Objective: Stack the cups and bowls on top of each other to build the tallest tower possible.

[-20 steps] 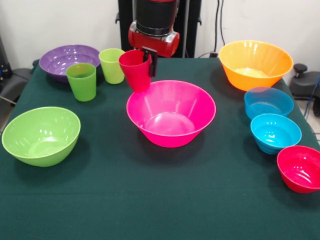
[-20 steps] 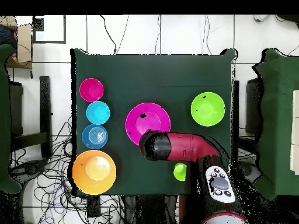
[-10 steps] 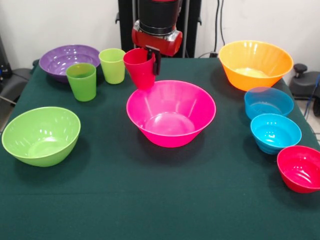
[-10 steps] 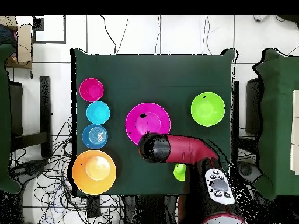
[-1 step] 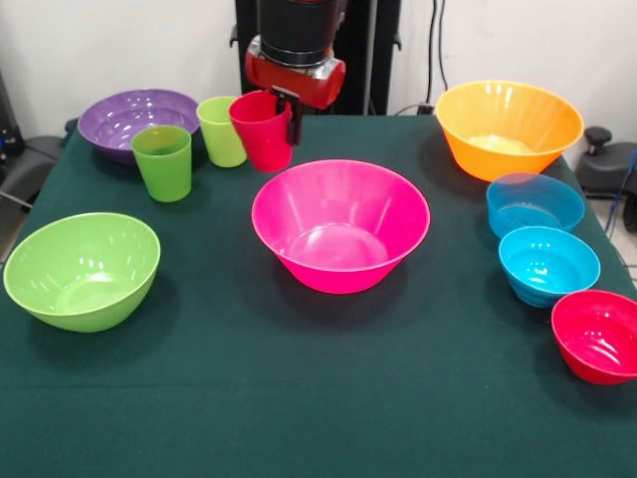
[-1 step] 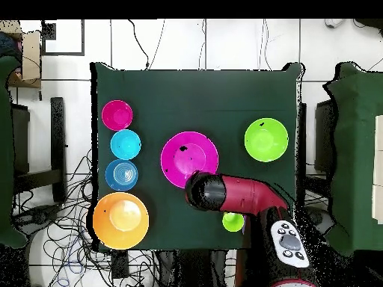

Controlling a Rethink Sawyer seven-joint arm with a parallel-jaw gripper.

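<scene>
One red cup (image 5: 262,129) (no readable lettering) hangs clamped in the claw (image 5: 280,116).

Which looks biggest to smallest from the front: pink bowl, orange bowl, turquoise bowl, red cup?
1. Pink bowl, though it sits nearer the camera
2. Orange bowl
3. Turquoise bowl
4. Red cup

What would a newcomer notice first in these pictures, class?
Most likely the big pink bowl in the middle of the green table. Just behind it, the gripper holds a red cup by its rim, lifted clear of the cloth. To the right in the front view, an orange bowl heads a row of three small bowls.
</scene>
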